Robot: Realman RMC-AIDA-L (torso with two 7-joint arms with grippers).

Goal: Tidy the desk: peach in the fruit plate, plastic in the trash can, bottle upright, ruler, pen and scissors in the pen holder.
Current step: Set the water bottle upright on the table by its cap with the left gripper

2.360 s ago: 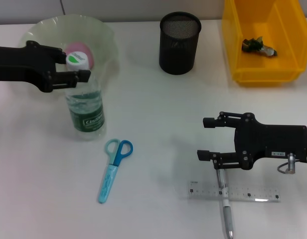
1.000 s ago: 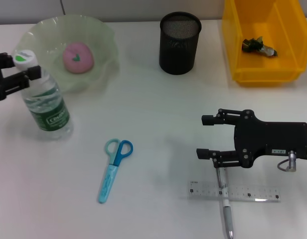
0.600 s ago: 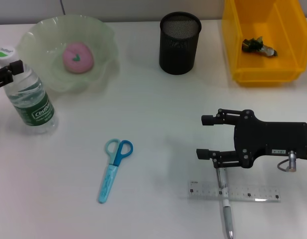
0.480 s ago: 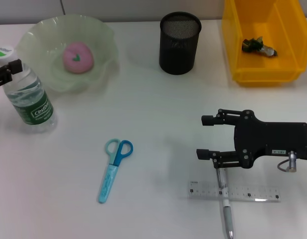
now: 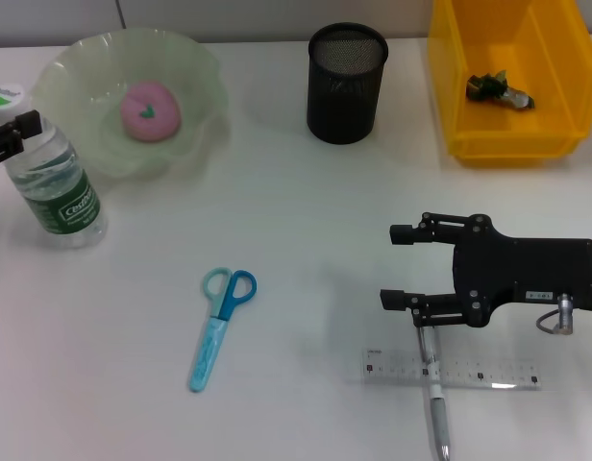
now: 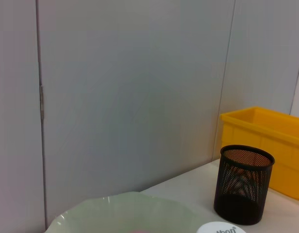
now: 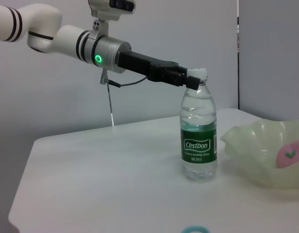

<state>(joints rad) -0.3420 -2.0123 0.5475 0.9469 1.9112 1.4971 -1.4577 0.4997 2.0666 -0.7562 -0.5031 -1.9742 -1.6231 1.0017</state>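
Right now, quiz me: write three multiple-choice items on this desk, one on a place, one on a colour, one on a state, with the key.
1. Where is the peach?
A. in the fruit plate
B. in the pen holder
C. beside the scissors

2. What colour is the trash can?
A. black
B. yellow
C. green

3. How does the bottle stand?
A. on its side
B. upside down
C. upright

Key: 1 A, the pink peach sits inside the green plate. 2 B, the bin with the plastic is yellow. 3 C, the cap is on top, with the left gripper at its neck.
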